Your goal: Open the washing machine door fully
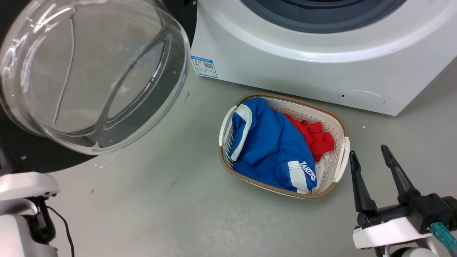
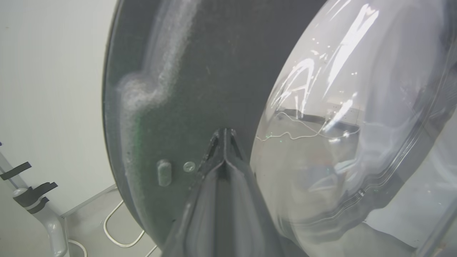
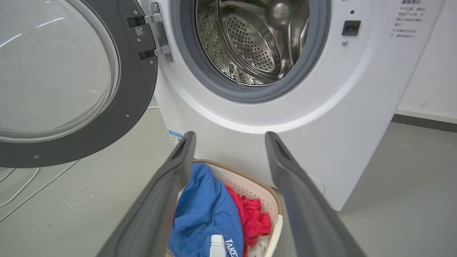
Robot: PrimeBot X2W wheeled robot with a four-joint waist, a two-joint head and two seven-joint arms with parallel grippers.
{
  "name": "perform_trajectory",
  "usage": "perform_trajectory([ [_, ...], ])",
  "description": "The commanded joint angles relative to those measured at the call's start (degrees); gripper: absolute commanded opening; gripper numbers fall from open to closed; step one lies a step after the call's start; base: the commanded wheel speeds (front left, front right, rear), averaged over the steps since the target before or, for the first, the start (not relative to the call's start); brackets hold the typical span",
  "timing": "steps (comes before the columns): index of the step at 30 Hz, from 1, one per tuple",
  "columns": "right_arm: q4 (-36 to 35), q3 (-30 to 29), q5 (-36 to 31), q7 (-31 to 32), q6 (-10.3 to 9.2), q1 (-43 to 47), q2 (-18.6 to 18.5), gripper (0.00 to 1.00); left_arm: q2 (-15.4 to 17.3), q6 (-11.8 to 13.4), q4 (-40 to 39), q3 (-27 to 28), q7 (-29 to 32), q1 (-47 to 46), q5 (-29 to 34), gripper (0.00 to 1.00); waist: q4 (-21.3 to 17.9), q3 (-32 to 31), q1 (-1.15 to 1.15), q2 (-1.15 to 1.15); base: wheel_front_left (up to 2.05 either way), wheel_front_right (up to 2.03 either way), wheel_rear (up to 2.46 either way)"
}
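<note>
Black washing machine door [image 2: 200, 71] just ahead of closed left pincer [image 2: 225, 135].

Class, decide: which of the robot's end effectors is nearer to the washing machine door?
Left. The left end effector, shut, points at the washing machine door's dark inner face; the right end effector, open, hangs apart, beside the laundry basket.

Beyond the right pincer [image 3: 230, 135] the washing machine [image 3: 321, 117] is glossy white, its drum [image 3: 250, 46] shiny perforated steel, its door [image 3: 60, 75] smooth clear glass.

Grey floor [image 1: 160, 200], washing machine [image 1: 285, 53], laundry basket [image 1: 332, 117], white cable [image 2: 123, 245]
</note>
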Motion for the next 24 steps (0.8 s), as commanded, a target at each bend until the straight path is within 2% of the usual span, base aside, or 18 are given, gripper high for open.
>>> perform_trajectory([
  [1, -0.2, -0.04, -0.19, -0.12, -0.01, -1.05, -0.3, 1.0, 0.28, -0.05, 0.29, 0.56, 0.15, -1.27, 0.27, 0.0, -0.26, 0.32, 0.0, 0.0, 0.0, 0.0, 0.0],
  [5, -0.28, -0.23, -0.45, -0.12, -0.01, -1.67, -0.29, 1.0, 0.44, -0.82, 3.12, 3.67, 0.16, -3.49, 1.29, 0.0, -1.24, 0.84, 0.0, 0.0, 0.0, 0.0, 0.0],
  [12, -0.11, -0.74, -0.34, -0.12, -0.01, -0.99, 0.22, 1.0, 0.34, -1.63, 4.5, 5.54, 0.15, -2.87, 3.35, 0.0, -2.13, -0.65, 0.0, 0.0, 0.0, 0.0, 0.0],
  [24, -0.21, -1.56, 0.54, -0.12, -0.01, 2.59, 1.32, 1.0, -2.69, -3.19, -1.24, 3.26, 0.15, 4.74, 7.3, 0.0, -3.33, -9.56, 0.0, 0.0, 0.0, 0.0, 0.0],
])
